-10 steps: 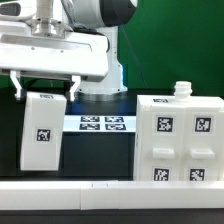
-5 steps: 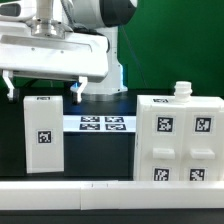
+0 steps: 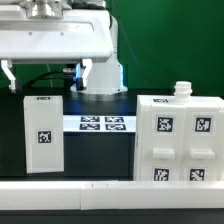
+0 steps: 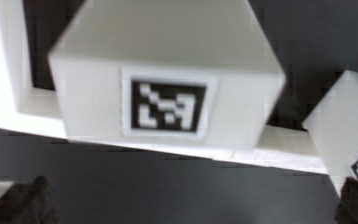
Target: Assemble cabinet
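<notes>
A tall white cabinet panel (image 3: 42,135) with one square tag stands upright on the black table at the exterior view's left. My gripper (image 3: 46,75) hangs above it, open and empty, with one finger (image 3: 8,76) on each side of the panel's top and clear of it. The large white cabinet box (image 3: 185,140) with several tags and a small knob on top stands at the exterior view's right. In the wrist view the panel (image 4: 167,85) fills the middle, the box corner (image 4: 350,125) shows beside it, and two dark fingertips show at the lower corners.
The marker board (image 3: 100,124) lies flat between the panel and the box. A long white rail (image 3: 110,192) runs along the table's front edge. The white robot base (image 3: 100,75) with a blue light stands behind the board.
The panel was tilted in the shut gripper, then was set upright on the table. The gripper has let it go, opened and risen above it.
</notes>
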Controlling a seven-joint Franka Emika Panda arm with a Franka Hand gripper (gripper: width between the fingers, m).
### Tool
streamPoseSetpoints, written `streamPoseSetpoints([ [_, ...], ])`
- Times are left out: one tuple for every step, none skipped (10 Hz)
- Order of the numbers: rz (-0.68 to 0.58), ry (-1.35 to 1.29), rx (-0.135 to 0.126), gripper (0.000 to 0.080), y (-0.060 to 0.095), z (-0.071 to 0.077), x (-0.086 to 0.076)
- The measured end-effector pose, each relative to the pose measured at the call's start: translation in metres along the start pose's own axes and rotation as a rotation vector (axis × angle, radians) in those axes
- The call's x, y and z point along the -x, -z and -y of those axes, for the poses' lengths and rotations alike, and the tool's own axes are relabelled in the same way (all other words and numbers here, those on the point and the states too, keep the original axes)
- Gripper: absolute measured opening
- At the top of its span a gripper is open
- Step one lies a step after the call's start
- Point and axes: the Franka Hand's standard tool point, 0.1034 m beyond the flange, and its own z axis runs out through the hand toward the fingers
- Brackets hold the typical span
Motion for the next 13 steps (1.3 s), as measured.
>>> streamPoseSetpoints([
  [0.052, -0.025, -0.028, 0.0795, -0.001, 0.003, -0.001],
  [0.106, -0.029, -0.054, 0.0795, 0.000, 0.006, -0.002],
  [0.161, -0.019, -0.073, 0.0795, 0.002, 0.004, -0.005],
  [0.205, -0.024, -0.087, 0.0795, 0.004, 0.003, -0.004],
  [0.308, -0.082, -0.107, 0.0795, 0.011, 0.011, -0.002],
  [0.391, -0.114, -0.119, 0.0795, 0.017, 0.020, -0.002],
  [0.400, -0.085, -0.134, 0.0795, 0.013, 0.022, -0.006],
  [0.468, -0.087, -0.168, 0.0795, 0.013, 0.028, 0.000],
  [0.528, -0.079, -0.203, 0.0795, 0.014, 0.035, -0.001],
  [0.598, -0.064, -0.239, 0.0795, 0.013, 0.033, -0.002],
  [0.691, -0.056, -0.269, 0.0795, 0.007, 0.016, -0.010],
  [0.740, -0.046, -0.276, 0.0795, -0.004, 0.005, -0.022],
  [0.808, -0.035, -0.282, 0.0795, 0.000, 0.002, -0.025],
])
